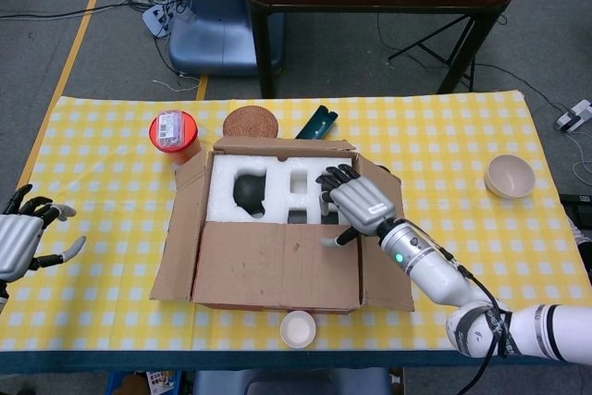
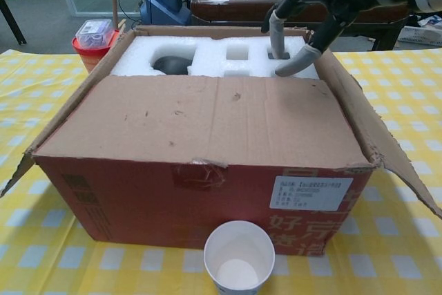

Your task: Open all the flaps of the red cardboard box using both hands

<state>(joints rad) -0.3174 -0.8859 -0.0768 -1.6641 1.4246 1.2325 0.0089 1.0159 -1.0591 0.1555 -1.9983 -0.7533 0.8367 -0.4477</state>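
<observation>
A: What sits nearest the robot?

B: A white paper cup point(image 1: 298, 327) stands at the table's near edge, just in front of the red cardboard box point(image 2: 207, 198). The box rests mid-table on the yellow checked tablecloth point(image 1: 444, 145).

A: And the flaps?

B: The near flap point(image 1: 277, 265) lies flat over the front half of the opening. The left flap point(image 1: 180, 233) and right flap point(image 1: 387, 265) are folded outward; the far flap point(image 1: 282, 144) stands up at the back. White foam packing point(image 1: 277, 187) with cut-outs shows inside, and a dark rounded object point(image 1: 248, 190) sits in one cut-out.

A: Where is the right hand?

B: The right hand point(image 1: 356, 205) is over the right side of the foam, fingers spread and pointing down. In the chest view one fingertip point(image 2: 284, 70) reaches the far edge of the near flap. It grips nothing.

A: The left hand?

B: The left hand point(image 1: 20, 240) hovers at the table's left edge, well apart from the box, fingers apart and holding nothing.

A: Beyond the box?

B: A red tub with a clear plastic box in its top stands at the far left corner of the box, a round cork coaster point(image 1: 251, 123) and a dark green packet point(image 1: 317, 123) lie behind it, and a beige bowl point(image 1: 510, 176) sits far to the right.
</observation>
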